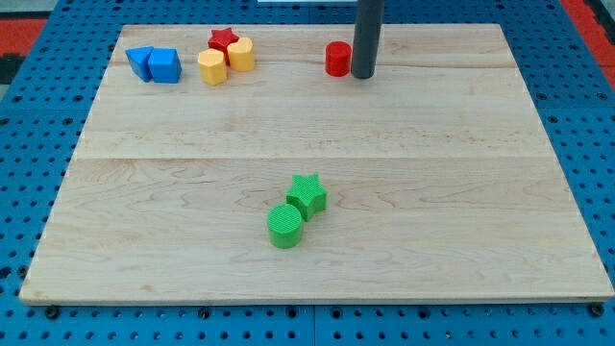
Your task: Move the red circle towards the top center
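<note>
Wooden board [404,173] on a blue pegboard base [29,173]. We use the red circle [337,59] as landmark: it sits near the board's top edge, about centre. My tip [362,75] is just to its right, looks touching, hard to confirm at this angle. No gripper on our rod, nothing held. Left of the circle: red star [223,39], two yellow blocks [212,67] [241,54], then two blue blocks [142,62] [165,66]. Well below it: green star [307,194] touching green circle [284,226].
</note>
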